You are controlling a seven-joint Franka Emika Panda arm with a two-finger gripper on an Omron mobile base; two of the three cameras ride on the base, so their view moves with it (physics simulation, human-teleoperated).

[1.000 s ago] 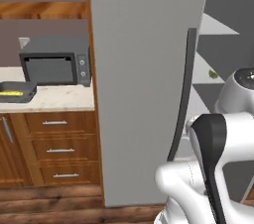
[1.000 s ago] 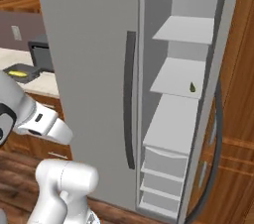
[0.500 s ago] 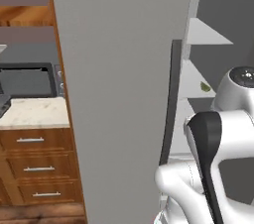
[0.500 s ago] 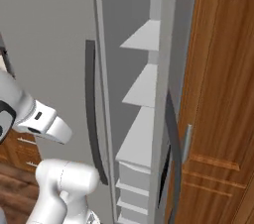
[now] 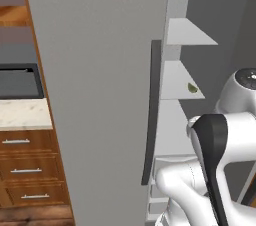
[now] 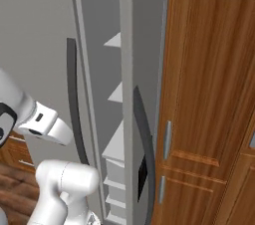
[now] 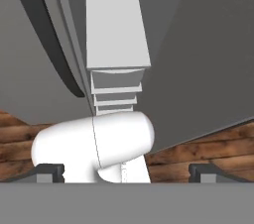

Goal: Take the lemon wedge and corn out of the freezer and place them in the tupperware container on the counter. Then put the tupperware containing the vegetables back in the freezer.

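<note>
One small dark-green piece (image 5: 192, 88) on the tall grey freezer's (image 5: 100, 70) pale shelf looks light; jaws' state cannot be told.

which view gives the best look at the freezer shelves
The left base view: the freezer shelves stand stacked beside the grey door, with a small green item on one. The right base view shows them edge-on through a narrow gap. The hand view looks along one shelf and the drawers below.
</note>
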